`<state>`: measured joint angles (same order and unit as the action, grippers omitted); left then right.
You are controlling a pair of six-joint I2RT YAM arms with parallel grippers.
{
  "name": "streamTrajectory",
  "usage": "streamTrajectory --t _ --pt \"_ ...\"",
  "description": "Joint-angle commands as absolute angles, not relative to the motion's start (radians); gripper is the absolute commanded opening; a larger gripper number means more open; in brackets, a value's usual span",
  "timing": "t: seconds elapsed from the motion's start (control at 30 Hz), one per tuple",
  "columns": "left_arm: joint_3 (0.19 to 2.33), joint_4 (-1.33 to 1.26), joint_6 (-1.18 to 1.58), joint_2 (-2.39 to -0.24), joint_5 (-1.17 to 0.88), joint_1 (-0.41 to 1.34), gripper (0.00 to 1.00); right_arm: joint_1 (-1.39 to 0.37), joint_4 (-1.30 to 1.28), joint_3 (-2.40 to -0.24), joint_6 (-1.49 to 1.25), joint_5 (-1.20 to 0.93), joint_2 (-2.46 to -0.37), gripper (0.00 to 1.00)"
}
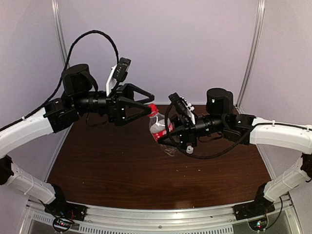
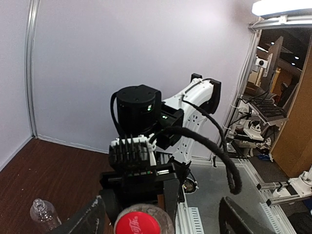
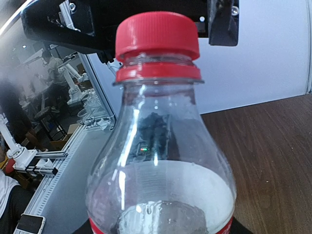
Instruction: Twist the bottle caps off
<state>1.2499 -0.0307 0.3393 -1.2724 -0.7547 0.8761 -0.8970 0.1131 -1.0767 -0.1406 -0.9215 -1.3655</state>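
red-label bottle (image 3: 161, 161) + clear bottle (image 2: 43, 213) = 2 | red cap (image 3: 157, 34) = 1, seemingly | left hand (image 1: 151, 103) + right hand (image 1: 165, 136) = 2

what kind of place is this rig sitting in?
Probably a robotics lab or workshop. The brown table sits inside a plain-walled booth. Past the booth, the right wrist view shows other small robot arms on aluminium-frame benches.
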Motion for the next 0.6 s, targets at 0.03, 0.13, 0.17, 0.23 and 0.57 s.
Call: streamTrajectory --t 0.03,0.13,0.17,0.23,0.57 --pt "1.252 -0.171 0.351 -1.322 -0.923 0.868 0.75 -0.896 0.213 -1.113 -0.213 -1.061 -1.388 0.37" --pt "1.252 -0.182 0.355 -1.334 -0.946 0.868 0.68 -0.896 0.220 -1.115 -0.219 -1.067 -1.394 0.37" --pt "1.250 -0.186 0.354 -1.336 -0.950 0.868 0.66 -0.896 0.221 -1.115 -0.221 -1.068 -1.392 0.37" --pt "1.245 -0.189 0.353 -1.338 -0.950 0.868 0.62 -0.896 0.224 -1.115 -0.222 -1.070 -1.391 0.37" --pt "1.220 -0.208 0.362 -1.327 -0.929 0.867 0.44 -0.895 0.229 -1.097 -0.221 -1.057 -1.384 0.37"
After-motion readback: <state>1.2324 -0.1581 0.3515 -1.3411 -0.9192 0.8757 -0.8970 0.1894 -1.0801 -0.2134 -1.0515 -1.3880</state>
